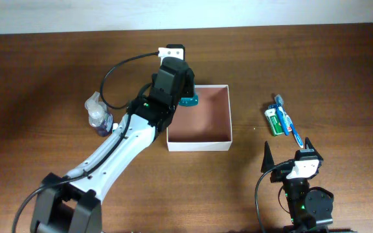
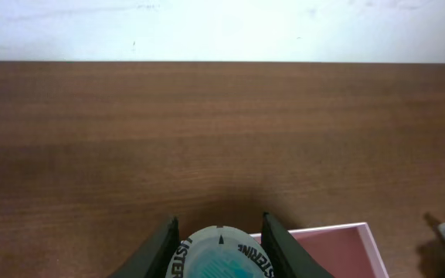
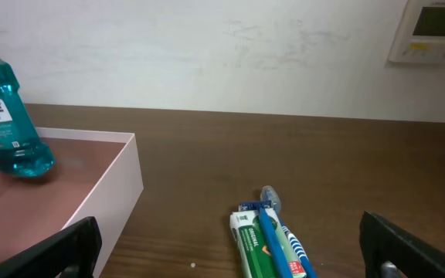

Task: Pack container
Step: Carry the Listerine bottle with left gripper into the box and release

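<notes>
The square, shallow, white-walled container with a reddish-brown inside sits near the middle of the brown wooden counter. The left gripper is clamped on a small teal mouthwash bottle, which is in the air over the container's far-left corner. The right gripper hangs near the counter's front edge with its fingers spread wide. A green toothpaste tube lies just beyond it.

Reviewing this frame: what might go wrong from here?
1. The mouthwash bottle hangs tilted over the shallow container, gripped at its cap by the left tool; it may topple on release.
2. It is close to the container's thin wall, so the opening tool might nudge the container.
3. The toothbrush lies against the toothpaste; the right tool may drag both.
</notes>
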Robot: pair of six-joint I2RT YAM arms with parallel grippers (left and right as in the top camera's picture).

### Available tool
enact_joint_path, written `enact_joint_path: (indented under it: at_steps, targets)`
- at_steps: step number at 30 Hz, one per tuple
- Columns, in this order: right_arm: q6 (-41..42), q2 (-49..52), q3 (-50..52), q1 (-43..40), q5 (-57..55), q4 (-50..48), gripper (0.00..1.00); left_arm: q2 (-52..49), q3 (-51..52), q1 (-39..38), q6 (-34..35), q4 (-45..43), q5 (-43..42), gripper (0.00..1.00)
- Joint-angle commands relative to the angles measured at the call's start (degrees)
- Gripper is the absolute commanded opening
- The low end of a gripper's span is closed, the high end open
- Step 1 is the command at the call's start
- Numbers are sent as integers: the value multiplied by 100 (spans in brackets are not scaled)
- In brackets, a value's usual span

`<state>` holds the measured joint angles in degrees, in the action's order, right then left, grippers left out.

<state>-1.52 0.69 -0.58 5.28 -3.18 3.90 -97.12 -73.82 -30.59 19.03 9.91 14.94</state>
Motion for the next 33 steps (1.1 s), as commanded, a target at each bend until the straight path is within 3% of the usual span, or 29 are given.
enact_joint_path:
  at_steps: [1, 20, 26, 33]
  targets:
    - [2, -37, 26, -48, -31, 44, 98, -125, -240, -7, -269, -188, 120, 19]
    - [2, -37, 26, -48, -31, 44, 98, -385, -240, -7, -588, -479, 162, 18]
    - [2, -37, 26, -48, -31, 44, 99, -627, -240, -7, -586, -586, 704, 18]
    - [2, -37, 26, -48, -31, 44, 99, -704, -240, -7, -586, -562, 702, 19]
